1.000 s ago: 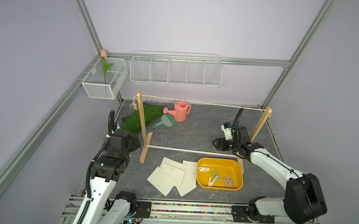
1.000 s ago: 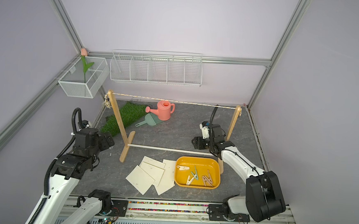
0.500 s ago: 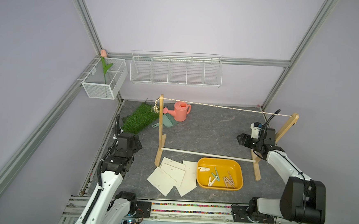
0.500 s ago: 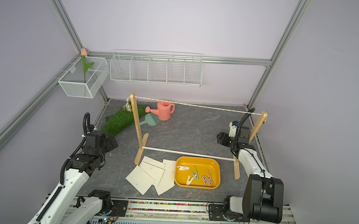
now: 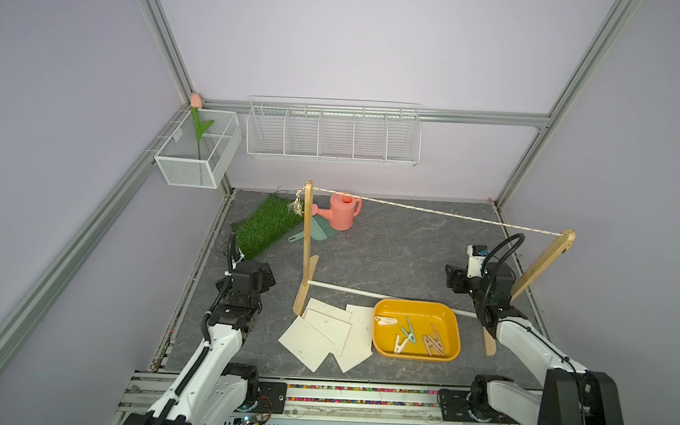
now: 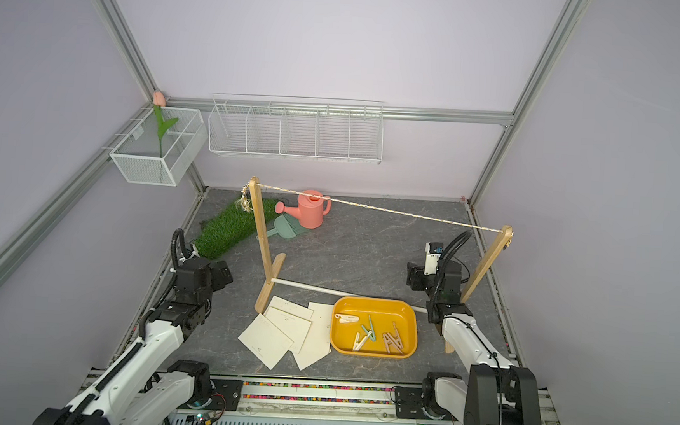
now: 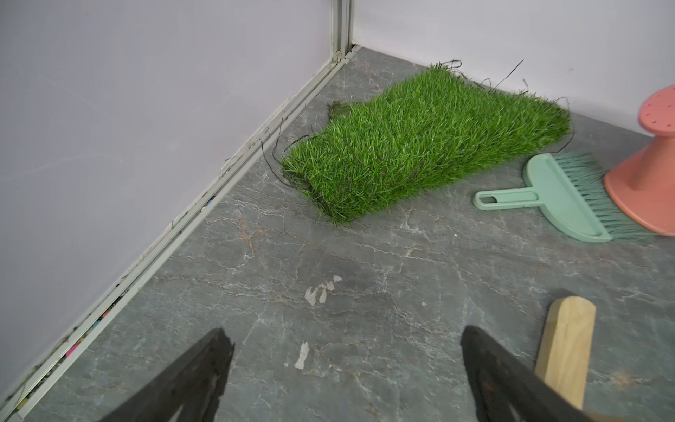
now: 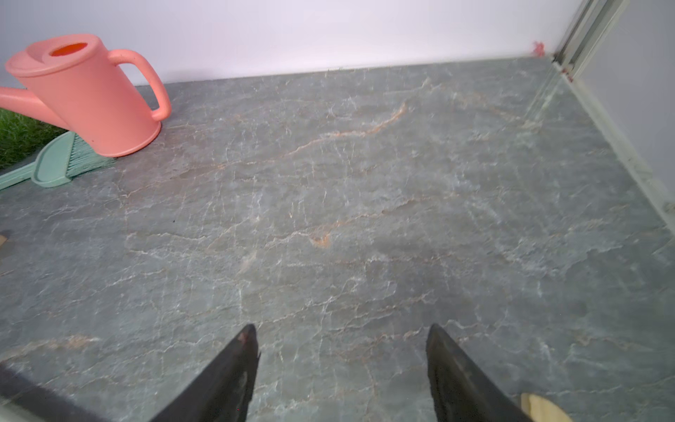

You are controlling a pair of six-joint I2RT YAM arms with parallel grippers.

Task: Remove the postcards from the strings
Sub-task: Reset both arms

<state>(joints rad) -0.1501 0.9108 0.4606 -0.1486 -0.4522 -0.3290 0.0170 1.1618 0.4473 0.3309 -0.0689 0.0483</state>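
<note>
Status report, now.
Left claw, right claw open, empty. Postcards off string, heaped beside yellow tray. String bare. Frame post close by right arm.

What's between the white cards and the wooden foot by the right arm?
The yellow tray with clothes pegs in it; both top views show it.

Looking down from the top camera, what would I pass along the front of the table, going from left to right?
left robot arm → postcards lying loose on the table → yellow tray holding clothes pegs → right robot arm
</note>
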